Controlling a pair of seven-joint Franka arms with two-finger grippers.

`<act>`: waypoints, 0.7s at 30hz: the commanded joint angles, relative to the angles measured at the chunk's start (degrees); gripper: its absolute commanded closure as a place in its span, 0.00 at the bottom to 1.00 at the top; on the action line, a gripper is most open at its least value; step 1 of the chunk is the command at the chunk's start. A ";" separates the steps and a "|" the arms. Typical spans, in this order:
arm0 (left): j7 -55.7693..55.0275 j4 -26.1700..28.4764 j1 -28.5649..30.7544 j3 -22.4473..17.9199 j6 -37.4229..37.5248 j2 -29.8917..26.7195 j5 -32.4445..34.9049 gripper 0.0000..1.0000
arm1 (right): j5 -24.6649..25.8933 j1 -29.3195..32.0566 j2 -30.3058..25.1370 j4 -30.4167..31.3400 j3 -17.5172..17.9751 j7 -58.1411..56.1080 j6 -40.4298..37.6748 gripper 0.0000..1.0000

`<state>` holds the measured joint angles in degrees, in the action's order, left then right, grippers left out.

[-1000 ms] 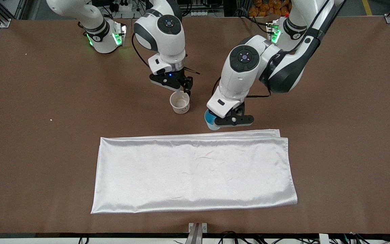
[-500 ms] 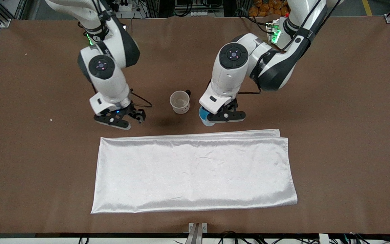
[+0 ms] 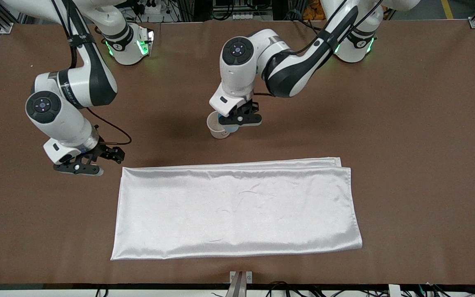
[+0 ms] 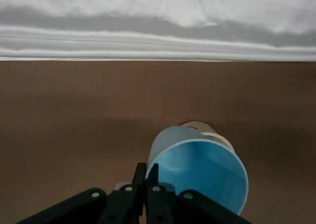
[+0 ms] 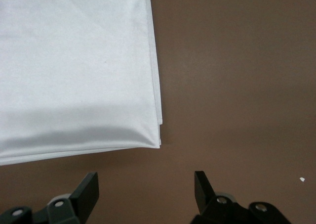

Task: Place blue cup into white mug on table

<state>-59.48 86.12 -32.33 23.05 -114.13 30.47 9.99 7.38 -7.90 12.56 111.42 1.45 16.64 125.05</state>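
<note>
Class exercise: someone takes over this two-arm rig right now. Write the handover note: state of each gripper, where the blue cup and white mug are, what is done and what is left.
Left gripper: shut on the rim of the blue cup, held in the air over the white mug.
Right gripper: open, empty, still drawing away over the table near the corner of the white cloth toward the right arm's end.
White mug: upright on the table, farther from the front camera than the cloth.
Done: cup picked up and brought above the mug.
Left: lower the cup into the mug, release, withdraw.
</note>
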 commanded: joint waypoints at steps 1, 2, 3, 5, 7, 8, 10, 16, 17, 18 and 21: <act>-2.22 -0.60 -2.03 -0.11 -1.53 1.78 1.17 1.00 | -0.26 1.48 -0.34 -0.24 1.01 -3.64 -2.34 0.11; -2.31 -0.60 -2.65 -0.19 -2.40 1.96 1.17 1.00 | -0.26 1.65 -0.43 -0.06 1.01 -3.72 -3.05 0.11; -2.65 -0.60 -3.26 -0.28 -3.37 2.14 1.17 1.00 | -0.26 1.74 -0.69 0.03 1.01 -3.72 -3.40 0.11; -3.53 -0.60 -3.88 -0.46 -4.87 3.01 1.26 1.00 | -0.26 1.74 -1.83 0.99 1.01 -3.72 -3.58 0.11; -4.24 -0.60 -4.15 -0.55 -5.66 3.89 1.52 1.00 | -0.26 1.83 -3.23 1.87 1.10 -3.72 -3.67 0.11; -4.41 -0.60 -4.41 -0.55 -6.10 4.42 1.53 1.00 | -0.26 2.01 -3.85 2.05 1.10 -3.81 -4.10 0.10; -4.59 -0.60 -5.11 -0.72 -7.07 5.04 1.70 1.00 | -0.35 2.71 -4.99 1.96 1.53 -4.16 -5.86 0.10; -6.17 -0.51 -5.55 -0.72 -8.21 6.97 4.07 1.00 | -2.02 7.97 -9.12 1.87 6.36 -4.78 -9.03 0.09; -6.70 -0.60 -5.64 -0.72 -8.21 7.15 4.60 1.00 | -2.02 9.12 -9.65 1.87 7.59 -4.78 -9.38 0.09; -6.96 -0.60 -5.73 -0.72 -8.21 7.24 4.86 1.00 | -2.02 10.26 -10.18 1.70 8.73 -4.78 -9.64 0.08; -7.14 -0.60 -5.73 -0.72 -8.30 7.68 4.87 1.00 | -2.02 12.90 -11.15 1.44 11.37 -4.78 -9.73 0.05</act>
<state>-64.28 86.13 -37.36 22.70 -122.02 37.50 12.69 6.73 -0.39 5.25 111.57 7.65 13.10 116.12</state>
